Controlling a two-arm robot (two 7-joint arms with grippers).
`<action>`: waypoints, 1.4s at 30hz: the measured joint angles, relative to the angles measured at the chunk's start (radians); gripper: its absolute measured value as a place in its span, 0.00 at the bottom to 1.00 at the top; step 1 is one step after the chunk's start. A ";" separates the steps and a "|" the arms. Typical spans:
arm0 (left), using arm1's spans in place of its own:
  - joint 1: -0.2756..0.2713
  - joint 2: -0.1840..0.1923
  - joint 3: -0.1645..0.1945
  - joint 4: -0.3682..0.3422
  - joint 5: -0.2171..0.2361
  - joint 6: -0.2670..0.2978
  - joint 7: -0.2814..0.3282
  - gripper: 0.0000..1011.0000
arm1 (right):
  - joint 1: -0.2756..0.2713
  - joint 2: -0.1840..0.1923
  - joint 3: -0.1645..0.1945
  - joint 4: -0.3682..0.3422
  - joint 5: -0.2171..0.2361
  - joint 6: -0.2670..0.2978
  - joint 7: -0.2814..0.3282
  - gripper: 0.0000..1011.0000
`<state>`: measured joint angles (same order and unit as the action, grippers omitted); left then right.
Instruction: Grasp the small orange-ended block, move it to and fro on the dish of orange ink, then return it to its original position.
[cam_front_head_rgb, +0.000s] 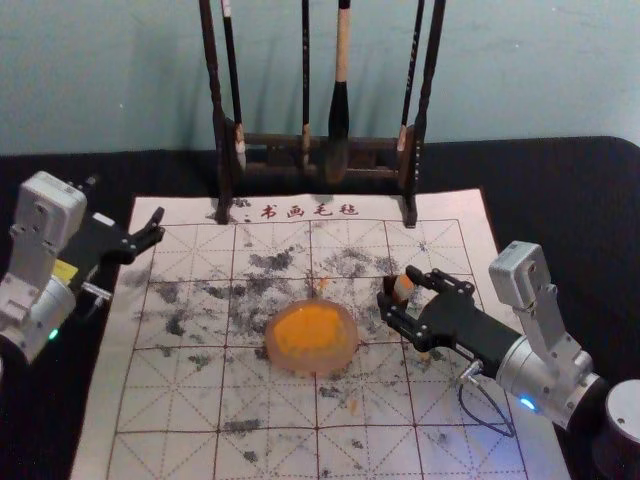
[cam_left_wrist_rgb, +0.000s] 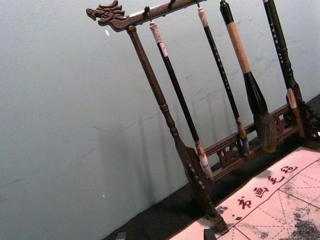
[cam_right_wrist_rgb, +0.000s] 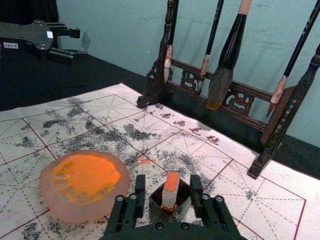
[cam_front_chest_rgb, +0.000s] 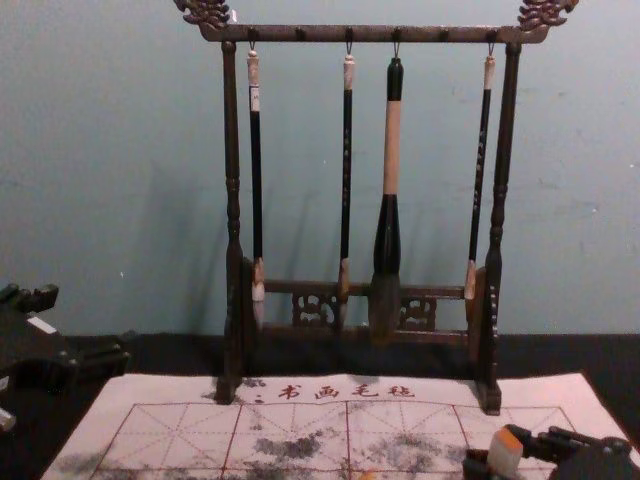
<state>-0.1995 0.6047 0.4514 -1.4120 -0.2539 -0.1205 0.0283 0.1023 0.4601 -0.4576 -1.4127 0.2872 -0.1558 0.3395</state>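
With fingers (cam_right_wrist_rgb: 140, 190) of the right gripper (cam_right_wrist_rgb: 167, 181) wide around the block (cam_right_wrist_rgb: 171, 182) in its holder (cam_right_wrist_rgb: 162, 214) near the dish (cam_right_wrist_rgb: 85, 214), left gripper (cam_right_wrist_rgb: 76, 43) idle beside the mat (cam_right_wrist_rgb: 270, 195), could drag the holder up by closing low.

The head view's upper edge cut off the brush rack (cam_front_head_rgb: 272, 141), its lower edge the mat (cam_front_head_rgb: 100, 440); the dark box (cam_front_head_rgb: 387, 292) hid the small block's (cam_front_head_rgb: 404, 286) foot. The brush handles' (cam_front_chest_rgb: 347, 150) lettering was too small to read.

Pale block (cam_right_wrist_rgb: 171, 186), orange end up, is near orange-inked dish (cam_right_wrist_rgb: 80, 214).
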 joint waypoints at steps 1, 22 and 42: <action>0.000 0.000 0.000 0.000 0.000 0.000 0.000 0.99 | 0.000 0.000 0.000 0.000 0.000 0.000 0.000 0.53; 0.000 0.000 0.000 0.000 0.000 0.000 0.000 0.99 | 0.000 0.000 0.000 0.000 0.001 0.000 -0.001 0.13; 0.000 0.000 0.000 0.000 0.000 0.000 0.000 0.99 | -0.022 -0.001 0.081 -0.102 0.048 0.084 0.043 0.13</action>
<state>-0.1995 0.6047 0.4514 -1.4120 -0.2539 -0.1205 0.0283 0.0800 0.4589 -0.3763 -1.5146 0.3351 -0.0720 0.3827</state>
